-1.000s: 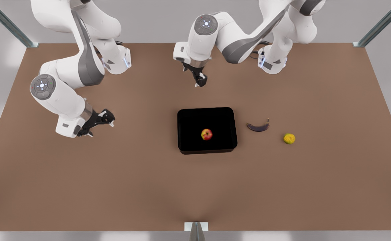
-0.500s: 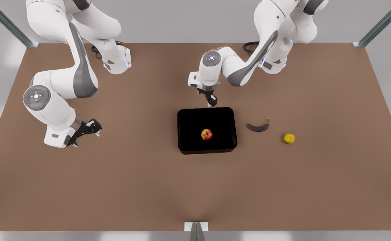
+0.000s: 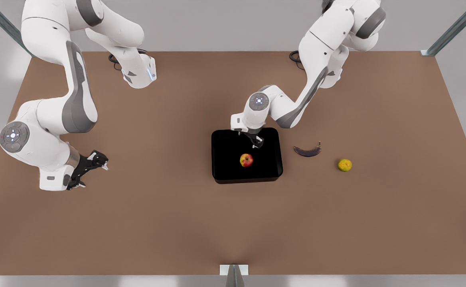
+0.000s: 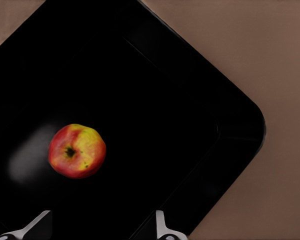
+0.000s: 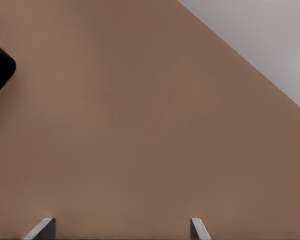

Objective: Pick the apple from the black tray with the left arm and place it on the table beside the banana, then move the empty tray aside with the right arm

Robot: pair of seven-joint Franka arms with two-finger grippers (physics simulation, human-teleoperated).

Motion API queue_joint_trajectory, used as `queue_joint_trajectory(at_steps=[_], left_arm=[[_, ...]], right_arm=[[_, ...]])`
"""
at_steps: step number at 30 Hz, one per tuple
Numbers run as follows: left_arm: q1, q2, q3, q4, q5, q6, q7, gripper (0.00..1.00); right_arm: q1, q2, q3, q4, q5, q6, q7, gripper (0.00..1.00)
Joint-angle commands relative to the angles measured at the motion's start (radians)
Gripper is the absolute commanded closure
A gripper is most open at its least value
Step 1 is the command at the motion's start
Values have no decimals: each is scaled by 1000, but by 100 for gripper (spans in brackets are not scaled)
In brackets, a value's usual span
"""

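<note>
left gripper [image 3: 256, 143] open, empty, over black tray [image 3: 225, 139], apple [image 3: 246, 160] just beside it, right gripper [image 3: 87, 169] open, waiting well apart

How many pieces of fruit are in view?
3. The apple lies in the black tray; the banana and a yellow fruit lie on the table, toward the front view's right.

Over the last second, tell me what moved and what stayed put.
The left gripper came forward from behind the black tray and now hangs over its far part, fingers open, short of the apple. The right gripper drew back toward the front view's left, open over bare table. Nothing was grasped or released. Apple, tray, banana and yellow fruit stayed put.
</note>
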Motion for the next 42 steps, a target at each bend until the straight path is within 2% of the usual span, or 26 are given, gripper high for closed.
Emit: queue_joint_trajectory(at_steps=[1, 3, 7, 9, 16, 42], left_arm=[[4, 7, 11, 4, 22, 8, -202, 0], [7, 28, 14, 6, 12, 10, -259, 0], [2, 81, 14, 34, 12, 10, -341, 0], [-1, 99, 14, 44, 9, 11, -357, 0], [-4, 173, 17, 138, -9, 10, -366, 0], [-13, 277, 48, 211, 11, 23, -363, 0]], right_arm=[[38, 10, 3, 13, 1, -10, -324, 0], [96, 46, 2, 62, 1, -7, -132, 0], [136, 60, 2, 66, -150, 0, -126, 0], [165, 62, 2, 60, -183, -85, -124, 0], [183, 76, 5, 70, -170, -66, -115, 0], [182, 76, 5, 70, -171, -40, -129, 0]])
